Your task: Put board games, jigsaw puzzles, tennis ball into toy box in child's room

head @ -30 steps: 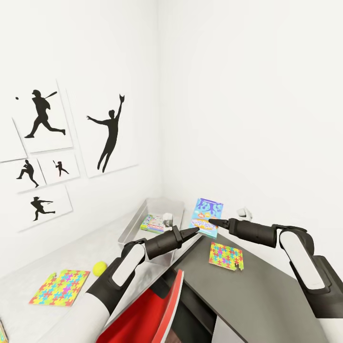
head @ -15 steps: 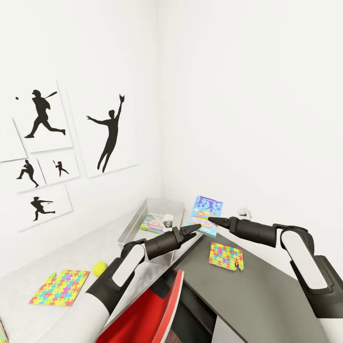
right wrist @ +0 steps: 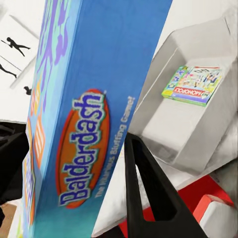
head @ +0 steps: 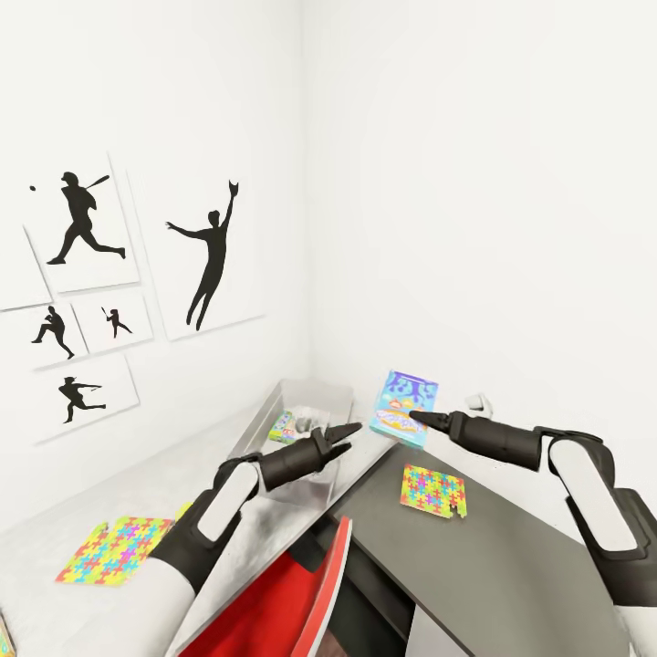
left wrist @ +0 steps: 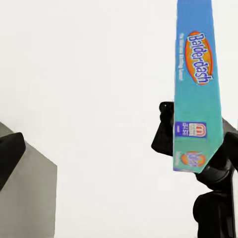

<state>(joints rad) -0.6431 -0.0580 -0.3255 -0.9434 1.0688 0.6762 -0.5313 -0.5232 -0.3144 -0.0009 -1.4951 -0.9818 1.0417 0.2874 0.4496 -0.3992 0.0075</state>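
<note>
My right gripper (head: 419, 419) is shut on the blue-purple board game (head: 406, 407), a "Balderdash" box (right wrist: 74, 124) held tilted above the table corner beside the toy box (head: 315, 394). One black finger (right wrist: 148, 198) presses its face. The box edge (left wrist: 196, 89) hangs in the air in the left wrist view. My left gripper (head: 345, 436) is open and empty over the toy box's near rim, a little apart from the game. A Monopoly board game (right wrist: 193, 85) lies in the toy box (right wrist: 163, 129). Jigsaw puzzles lie on the dark table section (head: 433, 490) and the pale one (head: 114, 550). The tennis ball is mostly hidden behind my left forearm.
A red chair back (head: 301, 593) stands close in front of the table's inner corner. A small white shape behind my right gripper is part of the gripper. White walls with baseball posters (head: 87, 228) close in behind the table.
The right gripper has raised the blue-purple game slightly up and to the right. The left gripper has drawn back to the left, away from the box's edge it was touching.
</note>
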